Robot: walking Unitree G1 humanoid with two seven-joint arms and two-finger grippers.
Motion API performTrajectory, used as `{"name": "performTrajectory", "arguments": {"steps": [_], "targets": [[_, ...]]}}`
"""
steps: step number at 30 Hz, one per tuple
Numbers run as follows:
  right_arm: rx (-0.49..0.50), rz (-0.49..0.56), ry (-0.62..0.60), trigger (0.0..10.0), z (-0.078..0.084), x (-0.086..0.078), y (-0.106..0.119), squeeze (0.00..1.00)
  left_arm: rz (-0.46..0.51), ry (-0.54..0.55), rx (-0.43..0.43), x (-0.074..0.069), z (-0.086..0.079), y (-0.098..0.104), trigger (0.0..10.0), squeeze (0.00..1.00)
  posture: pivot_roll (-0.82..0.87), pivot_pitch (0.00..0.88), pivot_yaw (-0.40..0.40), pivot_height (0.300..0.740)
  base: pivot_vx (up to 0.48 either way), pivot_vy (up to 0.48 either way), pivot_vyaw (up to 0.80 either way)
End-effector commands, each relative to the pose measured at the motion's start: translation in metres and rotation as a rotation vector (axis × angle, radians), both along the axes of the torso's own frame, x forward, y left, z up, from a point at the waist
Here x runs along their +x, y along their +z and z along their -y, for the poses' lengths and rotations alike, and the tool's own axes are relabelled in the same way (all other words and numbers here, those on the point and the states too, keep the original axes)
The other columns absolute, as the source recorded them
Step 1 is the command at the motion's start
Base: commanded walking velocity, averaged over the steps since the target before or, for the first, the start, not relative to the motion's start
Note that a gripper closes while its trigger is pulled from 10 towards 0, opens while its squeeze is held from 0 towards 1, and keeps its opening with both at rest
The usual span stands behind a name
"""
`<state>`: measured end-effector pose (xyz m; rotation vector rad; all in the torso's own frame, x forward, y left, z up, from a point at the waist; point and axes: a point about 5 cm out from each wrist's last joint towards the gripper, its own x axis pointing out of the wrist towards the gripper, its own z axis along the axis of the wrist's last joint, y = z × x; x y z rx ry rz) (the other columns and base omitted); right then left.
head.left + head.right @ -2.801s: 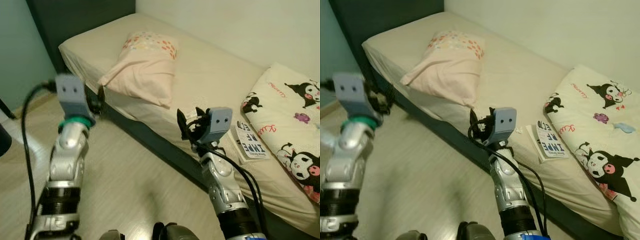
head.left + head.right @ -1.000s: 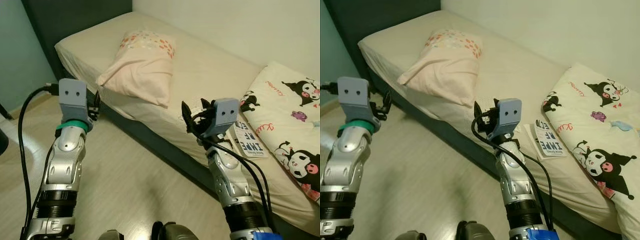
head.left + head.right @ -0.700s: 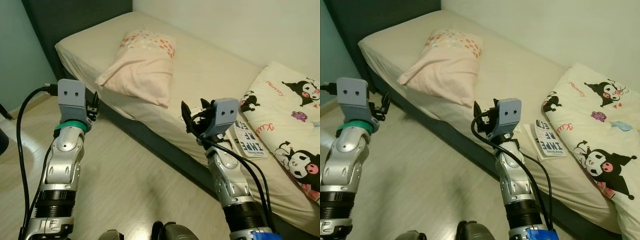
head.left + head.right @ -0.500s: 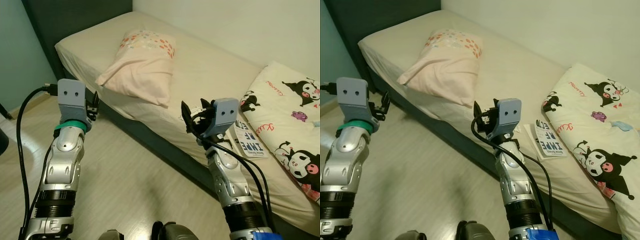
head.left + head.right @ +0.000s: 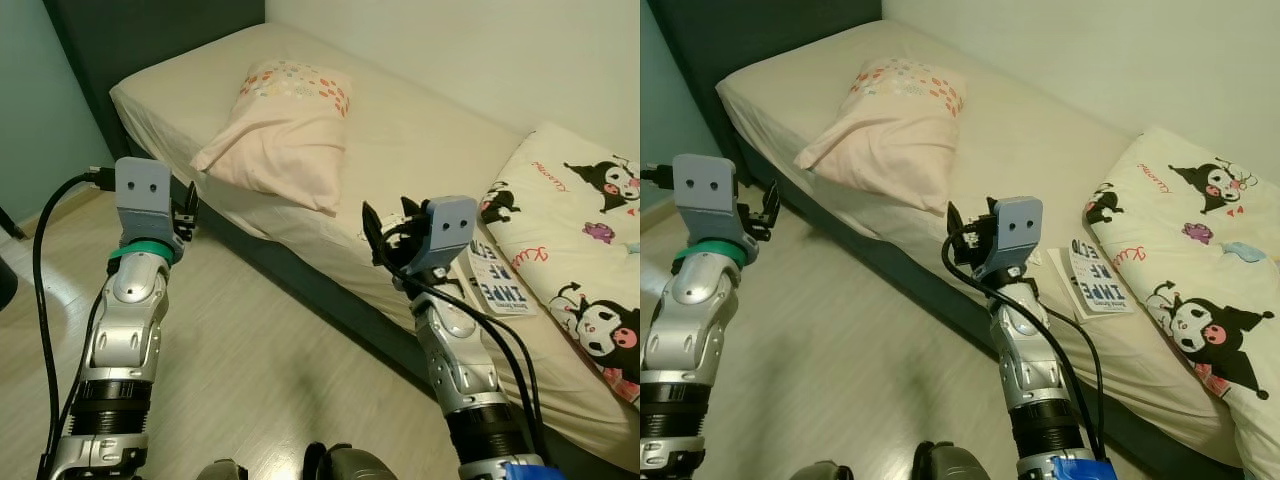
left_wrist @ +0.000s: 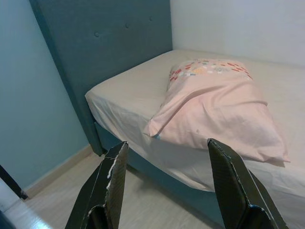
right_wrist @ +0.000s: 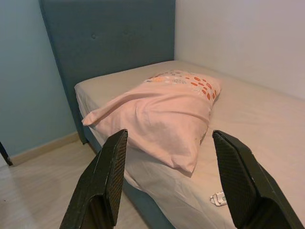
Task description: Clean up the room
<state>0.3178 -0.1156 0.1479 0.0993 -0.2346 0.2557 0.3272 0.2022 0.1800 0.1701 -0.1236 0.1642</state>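
Two spread tools [image 5: 186, 212] [image 5: 385, 240] hover apart from the pillow [image 5: 283, 140] ahead.

The left gripper hangs over open floor [image 5: 250, 350], the right over the bed, fingers spread, nothing held. At 12 o'clock the bed [image 5: 430, 150] edge bars the way. The pillow [image 5: 285, 135] lies at 11, bare sheet at 12, a booklet [image 5: 497, 282] and blanket [image 5: 585, 250] at 2.
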Motion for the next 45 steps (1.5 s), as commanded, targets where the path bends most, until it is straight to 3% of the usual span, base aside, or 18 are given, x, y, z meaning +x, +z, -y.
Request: {"name": "performTrajectory", "arguments": {"steps": [1,5,45], "targets": [[-0.009,-0.007,-0.009,10.0,0.0027,-0.0003,-0.0017,0.00,-0.012,-0.006,0.007,0.0011,0.0027,-0.0034,10.0,0.00,-0.01,0.038,-0.035,0.740,0.000,0.000,0.00],[-0.060,-0.021,-0.035,10.0,0.0044,0.0016,-0.0036,0.00,-0.013,-0.005,0.005,0.0012,0.0030,-0.0037,10.0,0.00,-0.01,0.037,-0.036,0.740,0.000,0.000,0.39],[-0.040,-0.027,-0.029,10.0,0.0037,0.0012,-0.0060,0.00,-0.008,-0.007,0.011,0.0012,0.0027,-0.0043,10.0,0.00,-0.01,0.035,-0.037,0.740,0.030,0.000,0.77]]}}
